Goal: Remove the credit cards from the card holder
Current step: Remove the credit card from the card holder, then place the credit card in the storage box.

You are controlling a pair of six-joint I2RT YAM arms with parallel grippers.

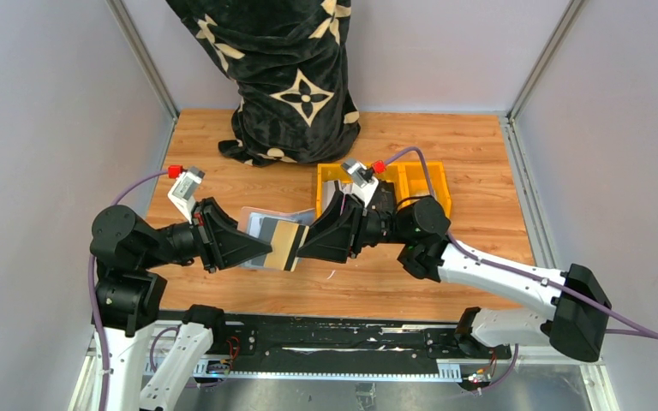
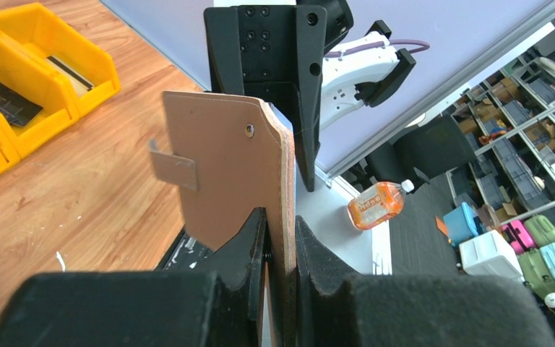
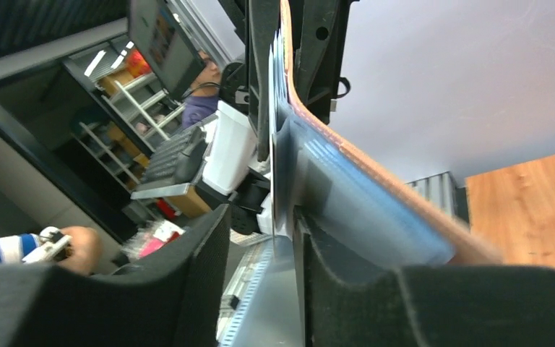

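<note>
Holding the card holder (image 2: pixel 231 166) on edge above the surface (image 2: pixel 79 195), the left pincer (image 2: pixel 280 218) is clamped on it; the right pincer (image 3: pixel 261 217) stands partly open astride the credit cards (image 3: pixel 361 199) inside it: advise closing squarely, then drawing straight outward

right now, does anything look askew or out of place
The card holder is held up on edge in the left gripper, a small tab jutting sideways from it; nothing looks spilled or damaged.
</note>
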